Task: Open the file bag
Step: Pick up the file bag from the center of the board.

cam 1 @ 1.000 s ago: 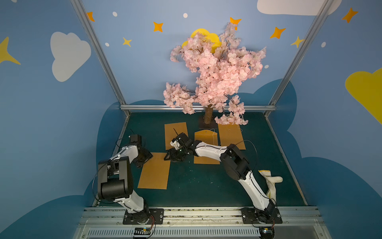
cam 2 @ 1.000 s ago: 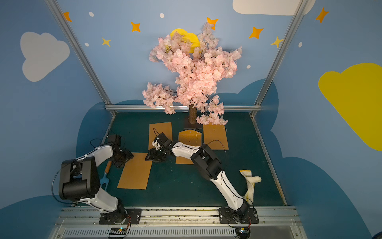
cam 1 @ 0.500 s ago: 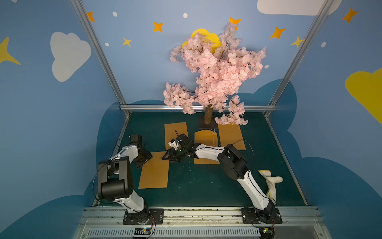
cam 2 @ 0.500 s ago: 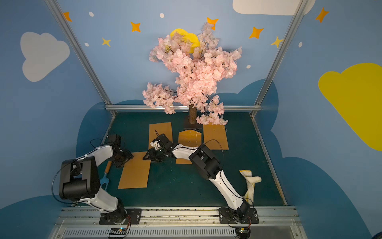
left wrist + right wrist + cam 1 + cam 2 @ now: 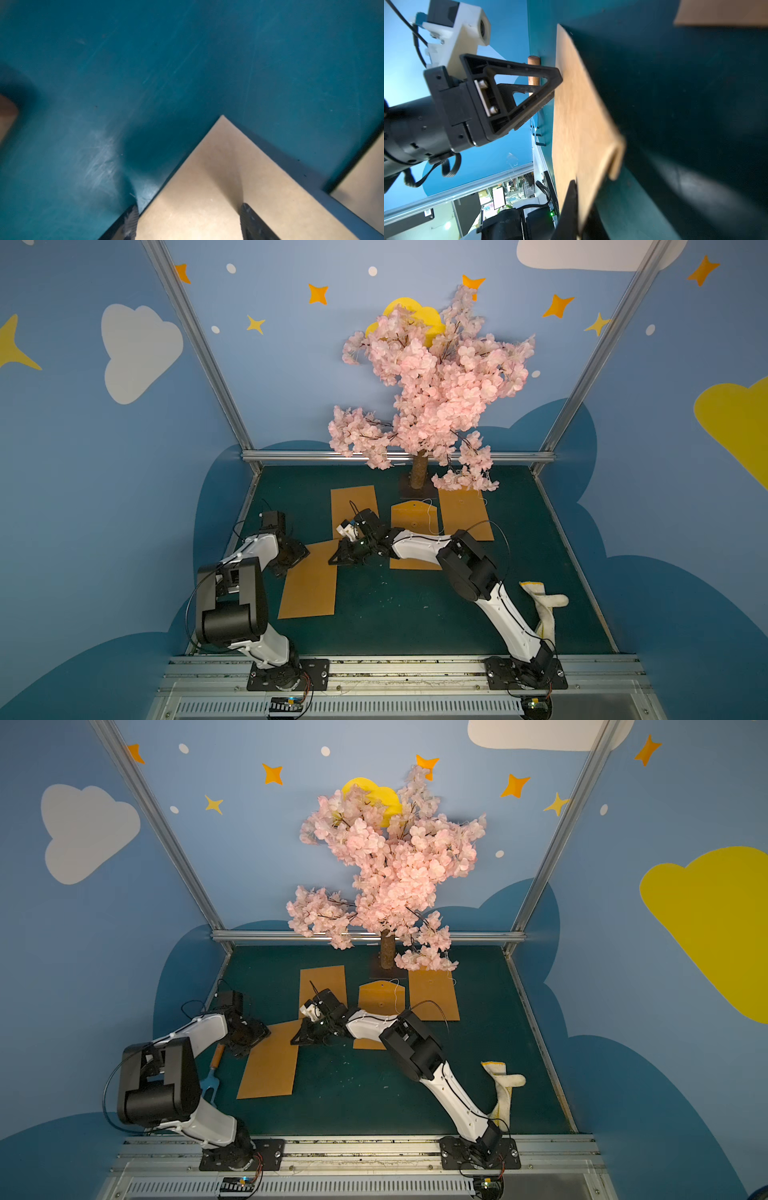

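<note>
Toward the near-left of the green surface (image 5: 415, 614), the file bag (image 5: 309, 580) lies with both arms at its far edge.
Left jaws stand spread, straddling its far-left corner; right jaws are pressed together, pinching the edge at its far-right corner.

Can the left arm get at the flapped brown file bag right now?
Probably not cleanly. The right arm lies across that brown flapped paper file bag, and the right hand, shut on a corner of the nearer flat brown file bag, sits between it and the open left hand.
</note>
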Available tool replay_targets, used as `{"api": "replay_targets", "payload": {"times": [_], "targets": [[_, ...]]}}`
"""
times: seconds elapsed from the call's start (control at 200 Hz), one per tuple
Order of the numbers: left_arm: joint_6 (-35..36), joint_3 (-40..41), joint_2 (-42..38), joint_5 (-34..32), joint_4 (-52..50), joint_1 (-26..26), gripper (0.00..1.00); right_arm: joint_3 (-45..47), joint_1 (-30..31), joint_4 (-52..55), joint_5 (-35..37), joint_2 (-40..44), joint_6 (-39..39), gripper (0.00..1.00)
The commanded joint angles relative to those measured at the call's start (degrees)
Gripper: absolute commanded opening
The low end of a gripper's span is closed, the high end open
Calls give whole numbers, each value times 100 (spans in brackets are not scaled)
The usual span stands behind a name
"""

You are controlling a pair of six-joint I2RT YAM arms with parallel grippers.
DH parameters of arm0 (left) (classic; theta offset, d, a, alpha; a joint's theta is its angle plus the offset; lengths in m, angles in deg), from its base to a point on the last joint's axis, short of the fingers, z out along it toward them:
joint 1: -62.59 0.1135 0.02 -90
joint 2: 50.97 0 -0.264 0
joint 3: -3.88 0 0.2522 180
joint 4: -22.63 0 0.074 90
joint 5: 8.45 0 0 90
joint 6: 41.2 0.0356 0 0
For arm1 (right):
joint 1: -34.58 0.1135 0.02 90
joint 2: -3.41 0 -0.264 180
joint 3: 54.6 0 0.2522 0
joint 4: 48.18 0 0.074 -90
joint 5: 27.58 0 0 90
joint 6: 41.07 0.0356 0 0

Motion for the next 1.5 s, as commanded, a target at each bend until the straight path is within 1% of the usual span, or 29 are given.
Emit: {"api": "replay_targets", "payload": {"times": [0.0, 0.185, 0.255, 0.385, 0.576, 0.701, 0.796, 0.861, 0.926, 0.996, 1.051, 1.176, 1.342, 1.492], "targets": [[-166, -43, -310, 1352, 174, -186, 76, 105, 43, -128, -119, 214, -265, 1], [-153, -633, -1238, 1680, -290, -195, 77, 436, -84, -47, -260, 781, -596, 0], [-75, -903, -1488, 1756, -553, -234, 77, 512, -110, 193, -305, 1087, -884, 0], [220, -1268, -1769, 1869, -971, -376, 77, 366, -138, 1527, -274, 1680, -1878, 0], [465, -1546, -1883, 2034, -1475, -559, 76, 338, -223, 3203, -100, 2518, -3152, 0], [304, -1649, -1818, 2334, -1533, -655, 73, 93, -225, 4459, 342, 2925, -4145, 0], [41, -1767, -1803, 2579, -1467, -713, 72, 3, -234, 5034, 824, 3103, -4640, 0], [-71, -1899, -1812, 2652, -1450, -783, 72, -32, -250, 5284, 1106, 3176, -4800, 0], [-1, -2057, -1830, 2543, -1499, -907, 72, -32, -268, 5422, 1297, 3233, -4907, 0], [160, -2204, -1824, 2388, -1645, -1013, 72, -24, -308, 5487, 1335, 3268, -4953, 0], [264, -2223, -1853, 2428, -1642, -1060, 72, -19, -354, 5476, 1339, 3304, -4951, 0], [357, -1947, -2078, 2627, -1325, -1207, 72, -47, -460, 5498, 1327, 3388, -4959, 0], [655, -1692, -2179, 2627, -1343, -1440, 72, -129, -610, 5548, 1282, 3560, -4934, 0], [462, -1014, -2470, 3024, -753, -1459, 74, -112, -833, 5422, 1212, 3796, -4767, 0]]}}
